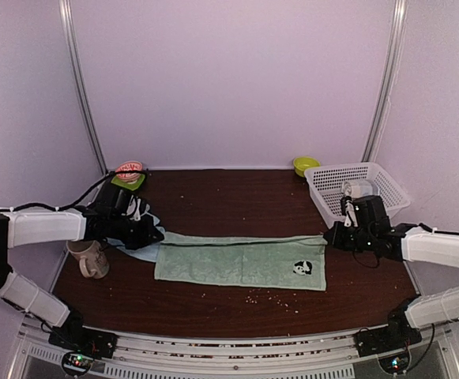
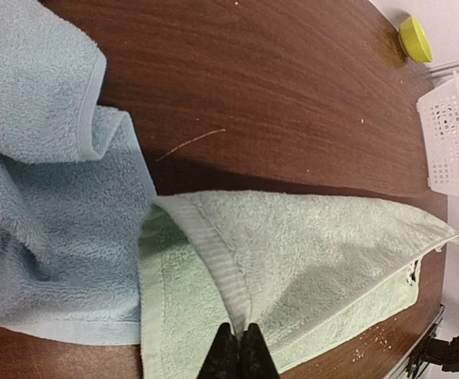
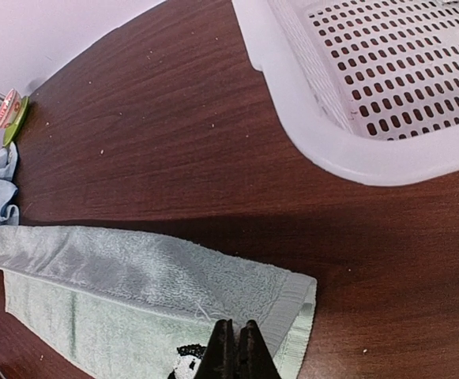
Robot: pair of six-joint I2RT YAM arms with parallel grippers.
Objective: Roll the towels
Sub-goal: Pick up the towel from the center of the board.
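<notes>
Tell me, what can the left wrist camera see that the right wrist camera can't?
Only the left wrist view shows the yellow bowl and the left pincer, shut on a fold of the green towel. Only the right wrist view shows the small red and green thing at its left edge and the right pincer, shut on the towel's other end. Both show the green towel, the blue towel and the white basket.
</notes>
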